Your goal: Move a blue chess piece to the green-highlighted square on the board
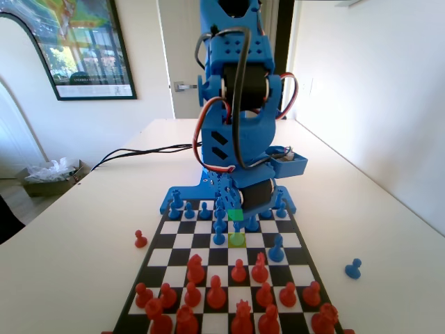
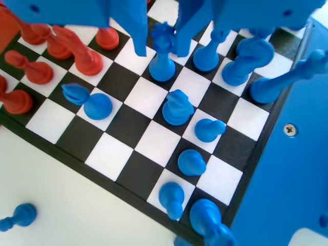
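In the fixed view a blue piece point(image 1: 237, 228) stands at the yellow-green square point(image 1: 237, 240), two squares in front of the bright green-highlighted square point(image 1: 236, 215). The blue arm bends low over that end of the board point(image 1: 161, 241). In the wrist view my gripper point(image 2: 161, 50) is nearly shut, with one jaw on each side of a slim blue piece point(image 2: 162, 66) that has a knobbly head. Narrow gaps show between the jaws and that piece. I cannot tell whether it is the piece from the fixed view.
Other blue pieces crowd the squares near the arm, among them point(image 2: 177, 107), point(image 2: 207, 129) and a bishop-like one point(image 2: 87, 101). Red pieces point(image 1: 216, 292) fill the near rows in the fixed view. One blue pawn point(image 1: 353, 268) and one red pawn point(image 1: 140, 239) lie off the board.
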{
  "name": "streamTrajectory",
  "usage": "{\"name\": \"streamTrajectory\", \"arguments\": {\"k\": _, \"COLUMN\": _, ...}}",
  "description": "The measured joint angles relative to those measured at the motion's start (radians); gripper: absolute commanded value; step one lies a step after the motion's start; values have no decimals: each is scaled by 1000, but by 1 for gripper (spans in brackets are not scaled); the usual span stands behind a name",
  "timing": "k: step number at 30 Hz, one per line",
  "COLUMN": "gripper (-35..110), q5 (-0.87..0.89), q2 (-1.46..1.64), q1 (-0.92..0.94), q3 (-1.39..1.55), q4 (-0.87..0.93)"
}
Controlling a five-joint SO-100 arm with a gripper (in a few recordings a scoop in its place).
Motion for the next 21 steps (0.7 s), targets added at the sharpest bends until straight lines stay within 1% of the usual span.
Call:
{"name": "streamTrajectory", "arguments": {"k": 12, "gripper": 9, "q5": -14, "q2": -35, "q1": 18, "q3": 0, "q4": -26}}
{"name": "streamTrajectory", "arguments": {"k": 15, "gripper": 9, "q5": -26, "q2": -37, "q1": 21, "q3": 3, "q4": -55}}
{"name": "streamTrajectory", "arguments": {"k": 21, "gripper": 4, "q5": -32, "q2": -37, "q1": 18, "q3": 11, "q4": -61}}
